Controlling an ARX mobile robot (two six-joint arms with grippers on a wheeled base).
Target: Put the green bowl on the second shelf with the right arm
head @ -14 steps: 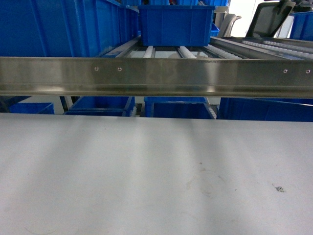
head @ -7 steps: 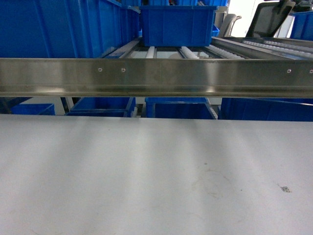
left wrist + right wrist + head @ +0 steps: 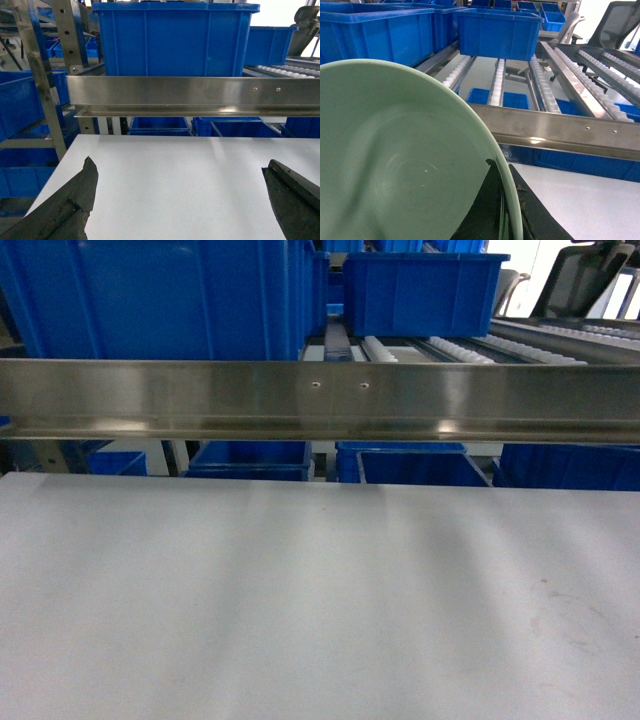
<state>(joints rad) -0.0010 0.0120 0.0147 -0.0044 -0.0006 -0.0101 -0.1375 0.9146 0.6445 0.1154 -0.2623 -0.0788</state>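
Right gripper (image 3: 506,210), seen only from its own wrist camera, pinches the rim of the green bowl (image 3: 395,160), with 1 dark finger (image 3: 482,210) pressed inside the wall and another outside it at the lower right of the rim. Tilted steeply on edge, the bowl turns its pale inside toward the camera, and its mouth fills the left half of that view; being round, it shows no long axis. It hangs in the air in front of the steel rail (image 3: 555,132) of the rack, above the near edge of the white table (image 3: 590,200), touching neither. Beyond the rail lie the roller tracks (image 3: 496,80) of the shelf (image 3: 520,90), where a blue bin (image 3: 499,32) sits farther back and larger bins (image 3: 375,35) stand to the left. Left gripper (image 3: 182,205) hovers low over the table (image 3: 175,185) with its 2 dark fingers (image 3: 70,205) spread wide and nothing between them, facing the same rail (image 3: 190,95) and a big blue bin (image 3: 175,40) behind it. Neither arm nor the bowl shows in the head view, which takes in only the table (image 3: 320,600), the rail (image 3: 320,400) and bins (image 3: 160,300) above and below it.
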